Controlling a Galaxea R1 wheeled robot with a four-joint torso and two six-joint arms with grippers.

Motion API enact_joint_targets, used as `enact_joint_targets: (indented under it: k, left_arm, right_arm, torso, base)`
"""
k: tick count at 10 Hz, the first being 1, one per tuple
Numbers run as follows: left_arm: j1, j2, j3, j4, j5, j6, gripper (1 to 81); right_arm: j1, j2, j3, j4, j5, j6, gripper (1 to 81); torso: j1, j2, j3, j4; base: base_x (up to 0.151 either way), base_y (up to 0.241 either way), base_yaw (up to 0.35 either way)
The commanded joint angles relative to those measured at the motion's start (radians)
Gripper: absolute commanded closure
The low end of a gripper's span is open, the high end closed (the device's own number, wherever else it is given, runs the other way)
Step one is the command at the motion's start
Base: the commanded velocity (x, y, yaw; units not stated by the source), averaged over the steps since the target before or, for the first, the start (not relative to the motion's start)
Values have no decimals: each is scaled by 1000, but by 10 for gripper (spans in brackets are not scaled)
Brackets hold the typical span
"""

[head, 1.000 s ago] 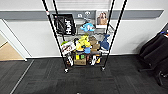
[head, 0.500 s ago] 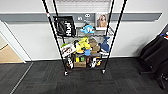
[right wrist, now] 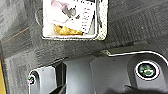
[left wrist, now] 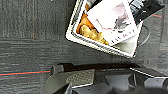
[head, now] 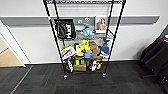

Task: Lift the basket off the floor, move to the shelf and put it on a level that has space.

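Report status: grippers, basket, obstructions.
Grippers: finger state unreadable. Basket on the carpet floor, unlifted, papers and orange items inside. Shelf ahead, top level looks free.

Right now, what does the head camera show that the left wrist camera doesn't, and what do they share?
Head view: the shelf, a tall black wire rack against the wall with toys, boxes and a picture on its tiers, plus a black bag standing at the left on one of them. Left wrist view: the basket seen from above on the floor, holding a white printed card over orange-yellow contents. Shared: the floor of dark grey carpet tiles.
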Motion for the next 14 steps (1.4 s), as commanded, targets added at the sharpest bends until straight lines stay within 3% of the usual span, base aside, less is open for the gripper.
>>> enact_joint_targets:
  k: [1, 3, 4, 5, 6, 9, 10, 12, 14]
  left_arm:
    - [-109, 7, -41, 3, 137, 7, 10]
    - [-133, 9, -51, 22, 202, 15, 10]
    - [-136, 10, -51, 31, 202, 15, 10]
    - [-136, 10, -57, 29, 202, 14, 10]
    - [-136, 9, -69, 26, 200, 14, 10]
    - [-141, 6, -95, 23, 200, 11, 10]
    - [-147, 6, -95, 25, 200, 11, 10]
    - [-162, 3, -95, 25, 202, 9, 10]
    - [-179, 1, -95, 26, 202, 7, 10]
  right_arm:
    - [51, -19, 19, 14, -70, 1, 10]
    - [51, -21, 12, 14, -84, 1, 10]
    - [52, -19, 10, 14, -84, 1, 10]
    - [55, -16, 12, 14, -85, 1, 10]
    - [57, -16, 13, 13, -85, -1, 10]
    - [81, -13, 16, 13, -111, -1, 10]
    - [97, -12, 19, 14, -120, 1, 10]
    - [121, -4, 21, 16, -139, 1, 10]
    - [137, -1, 21, 22, -139, 1, 10]
  torso:
    - [62, -96, 0, 0]
    - [105, -164, 0, 0]
    - [127, -199, 0, -38]
    - [148, -232, 0, -96]
    - [161, -254, 0, -7]
    - [203, -319, 0, -59]
    - [220, -348, -94, -62]
    - [251, -401, -120, -62]
    - [291, -465, -180, -62]
  base:
    - [0, 0, 0]
    - [0, 0, 0]
    - [0, 0, 0]
    - [0, 0, 0]
    - [0, 0, 0]
    - [0, 0, 0]
    - [0, 0, 0]
    - [0, 0, 0]
    - [0, 0, 0]
